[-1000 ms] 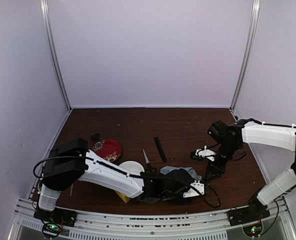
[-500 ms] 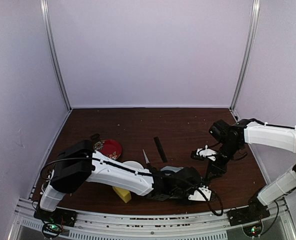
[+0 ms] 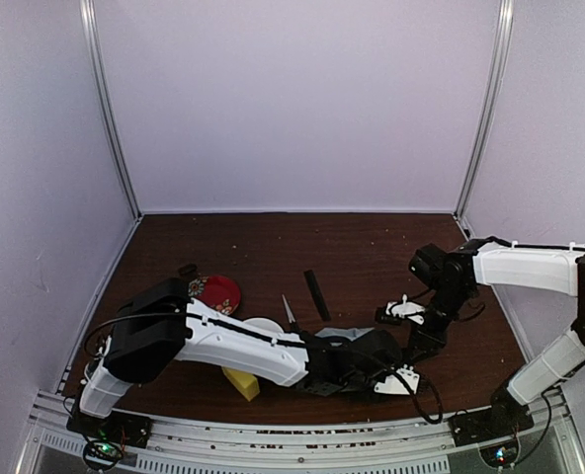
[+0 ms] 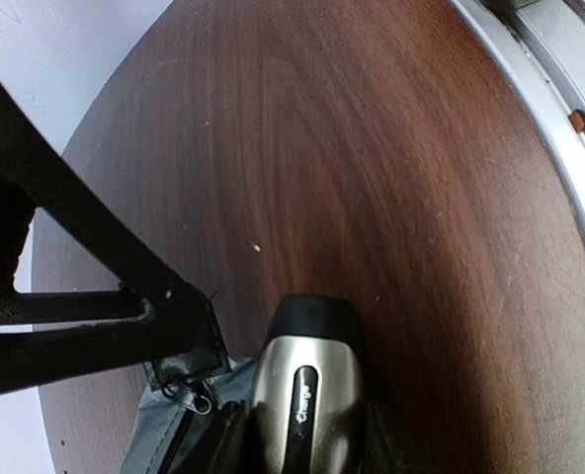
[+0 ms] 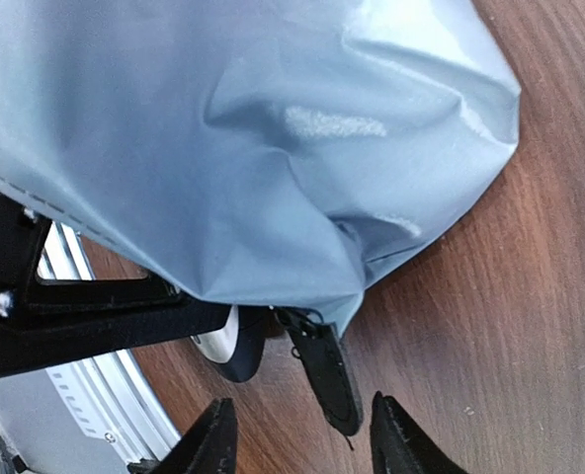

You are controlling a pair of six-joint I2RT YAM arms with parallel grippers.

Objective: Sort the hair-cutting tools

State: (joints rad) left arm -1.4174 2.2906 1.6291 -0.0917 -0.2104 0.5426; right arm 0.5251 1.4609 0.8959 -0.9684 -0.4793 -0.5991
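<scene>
A stubby black-and-silver hair clipper (image 4: 307,390) lies on the brown table beside a grey-blue zip pouch (image 4: 174,434). My left gripper (image 4: 302,449) is shut on its sides. In the top view the left gripper (image 3: 396,380) sits at the pouch's (image 3: 350,336) near right corner. My right gripper (image 5: 302,439) is open at the pouch's right end, with the black zip tab (image 5: 332,380) between its fingers, untouched. The clipper's end (image 5: 228,341) shows under the pouch edge. One pair of scissors (image 3: 290,314) and the black comb (image 3: 317,294) lie left of the pouch. The right gripper (image 3: 418,344) hangs over the pouch's right end.
A red patterned plate (image 3: 213,294) and a white bowl (image 3: 263,326) stand at the left, partly behind my left arm. A yellow block (image 3: 241,383) lies near the front edge. A small black object (image 3: 187,270) sits by the plate. The metal rail (image 4: 569,148) runs close by.
My left arm reached further right past the pouch and its jaws narrowed onto the clipper. The right arm barely shifted, staying open by the zip tab.
</scene>
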